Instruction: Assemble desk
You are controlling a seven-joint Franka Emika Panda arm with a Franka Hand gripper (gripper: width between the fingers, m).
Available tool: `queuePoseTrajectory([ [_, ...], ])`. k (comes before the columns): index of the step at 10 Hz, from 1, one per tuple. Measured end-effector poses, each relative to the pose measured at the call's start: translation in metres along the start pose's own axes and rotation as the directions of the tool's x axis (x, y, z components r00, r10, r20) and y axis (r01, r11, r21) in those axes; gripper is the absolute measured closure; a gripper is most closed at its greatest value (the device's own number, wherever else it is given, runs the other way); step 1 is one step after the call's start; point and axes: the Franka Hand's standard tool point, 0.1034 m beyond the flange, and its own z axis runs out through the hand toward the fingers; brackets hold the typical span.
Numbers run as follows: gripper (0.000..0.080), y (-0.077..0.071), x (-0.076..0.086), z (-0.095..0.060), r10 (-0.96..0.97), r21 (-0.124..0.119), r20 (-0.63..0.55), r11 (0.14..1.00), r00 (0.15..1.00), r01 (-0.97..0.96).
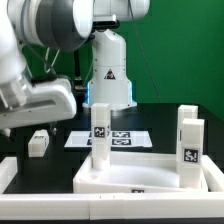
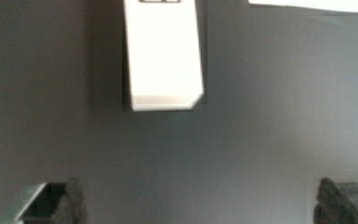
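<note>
Black table (image 1: 60, 155) before green wall (image 1: 185, 40); gripper (image 2: 202, 205) seemingly wide open, empty, above leg (image 2: 163, 55).

We find the tabletop (image 1: 150, 176) lying at the front of the table (image 1: 165, 115). One leg (image 1: 100, 133) stands upright at its rear corner on the exterior view's left; a second leg (image 1: 190, 148) stands on its right side, with a third leg (image 1: 186, 117) just behind that one. A fourth leg (image 1: 38, 143) lies loose on the table, left of the tabletop. The marker board (image 1: 122, 138) lies behind the tabletop.
</note>
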Motion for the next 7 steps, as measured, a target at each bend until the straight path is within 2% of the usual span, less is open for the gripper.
queuePoseTrajectory([
  [1, 0.0150, 0.002, -0.007, 0.007, -0.007, -0.004, 0.108, 1.000, 0.994, 0.008],
  [2, 0.0150, -0.001, -0.021, 0.013, 0.030, 0.013, 0.249, 0.999, 0.968, -0.034],
  [3, 0.0150, 0.002, -0.011, 0.014, 0.030, 0.003, 0.267, 0.999, 0.963, -0.032],
  [4, 0.0150, 0.000, -0.013, 0.016, 0.029, 0.009, 0.291, 0.999, 0.956, -0.033],
  [6, 0.0150, 0.002, -0.011, 0.018, 0.031, 0.006, 0.284, 0.999, 0.958, -0.034],
  [7, 0.0150, 0.006, -0.016, 0.031, 0.041, 0.015, 0.308, 0.999, 0.951, -0.048],
])
